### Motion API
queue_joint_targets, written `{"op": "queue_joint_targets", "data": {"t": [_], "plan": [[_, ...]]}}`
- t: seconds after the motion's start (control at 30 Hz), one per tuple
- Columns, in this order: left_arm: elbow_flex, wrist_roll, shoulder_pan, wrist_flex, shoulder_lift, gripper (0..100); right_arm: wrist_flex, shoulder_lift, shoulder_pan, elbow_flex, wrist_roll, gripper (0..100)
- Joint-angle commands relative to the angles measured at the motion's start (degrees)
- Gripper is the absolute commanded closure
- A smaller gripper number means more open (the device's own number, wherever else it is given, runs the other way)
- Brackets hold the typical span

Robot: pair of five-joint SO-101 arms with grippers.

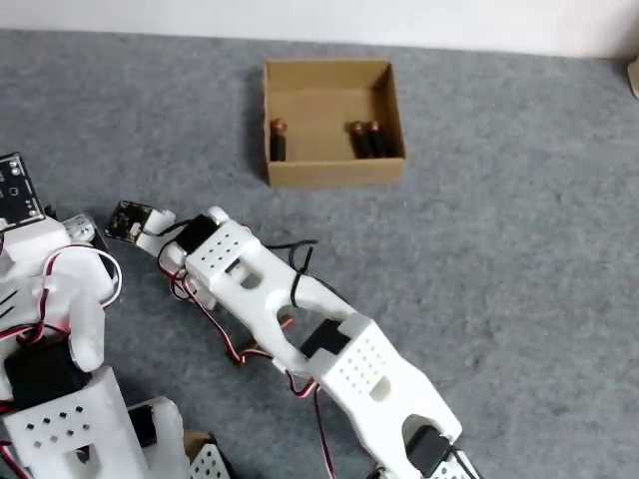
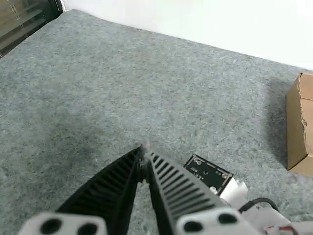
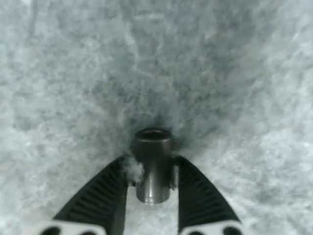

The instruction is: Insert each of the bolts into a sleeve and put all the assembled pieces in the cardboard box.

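**Two arms at a grey worktop (image 1: 519,249), one moment.**

**Right pincer (image 3: 152,172).** It pinches a sleeve (image 3: 153,147), a dark metal tube. The two ribbed black fingers (image 3: 105,196) close against opposite sides of the tube. The sleeve's open round mouth projects just past the fingertips, and its other end lies back between the fingers. Grey worktop surrounds the pincer on all sides. Whether the sleeve touches the surface cannot be told. In the high view the right arm (image 1: 300,309) stretches low across the worktop.

**Left pincer (image 2: 145,164).** Its fingers are pressed together, with the ribbed tips meeting in a point and nothing between them. It hangs over bare worktop. Just beyond and to one side of its tips lies a small black circuit board (image 2: 208,174), fixed to the white wrist of the right arm. The left arm (image 1: 60,329) is near the right arm's wrist end.

**Cardboard box (image 1: 329,170).** The box is open-topped and stands well apart from both pincers. From the left pincer one of its corners (image 2: 299,127) shows far off to the side. Inside lie three assembled pieces, dark with copper-coloured heads. One (image 1: 278,140) lies against one side wall, and a touching pair (image 1: 367,140) lies by the opposite wall.
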Motion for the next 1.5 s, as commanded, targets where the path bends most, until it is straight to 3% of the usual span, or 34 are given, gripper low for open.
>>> {"op": "queue_joint_targets", "data": {"t": [0.0,0.17,0.3,0.43,0.53,0.7,0.87,1.1,1.3,1.47], "plan": [[-0.04,0.00,0.22,0.09,-0.31,98,9.10,-7.25,1.63,-5.23,-0.97,99.3],[3.74,0.09,6.11,-0.26,3.03,97,18.86,-18.68,5.76,-8.48,-0.88,99.3],[3.65,-0.79,9.80,-2.02,13.49,97,26.51,-28.79,10.51,-11.03,-0.88,99.3],[1.71,-12.48,20.18,-1.23,27.74,97,26.24,-40.22,18.86,-6.73,-0.62,99.3],[-1.27,-21.98,29.58,6.51,34.33,98,26.24,-48.13,24.40,-1.80,-0.44,99.3],[-4.26,-32.26,40.40,17.23,32.92,97,26.24,-57.89,31.43,6.81,-0.35,99.4],[-2.24,-41.41,48.31,24.44,29.05,97,26.15,-63.87,36.09,15.43,4.31,99.4],[9.54,-42.20,57.54,23.30,28.00,91,26.15,-67.38,37.67,22.81,4.48,99.4],[18.95,-41.85,57.63,11.43,27.82,89,26.15,-70.02,37.67,28.00,4.40,99.4],[22.02,-41.85,57.45,8.35,27.82,89,26.15,-74.77,37.58,30.11,4.75,99.4]]}}
